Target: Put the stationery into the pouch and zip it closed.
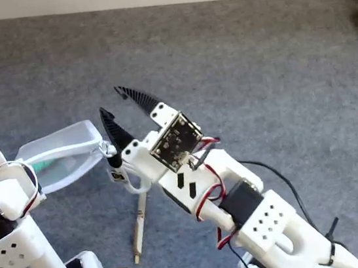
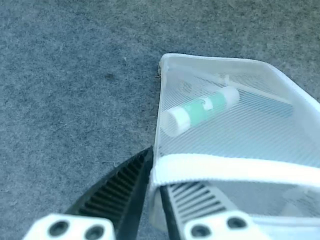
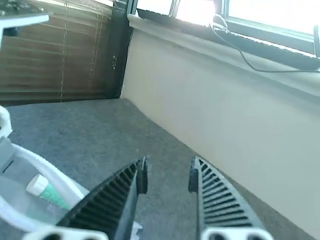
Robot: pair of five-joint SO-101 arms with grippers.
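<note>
Two pincers noted. Left pincer (image 2: 155,167): clamped on the white rim of the mesh pouch (image 2: 235,135), one finger outside the wall, the other seen through the mesh. Inside the pouch lies a green-and-white tube (image 2: 200,111). High view, lower centre: a pale wooden stick (image 1: 138,224) lies on the grey bench (image 1: 276,68), outside the pouch, below its zip end. Right pincer (image 1: 110,100): fingers parted moderately, nothing between them, just right of the pouch's zip end. Contact there: cannot tell.
</note>
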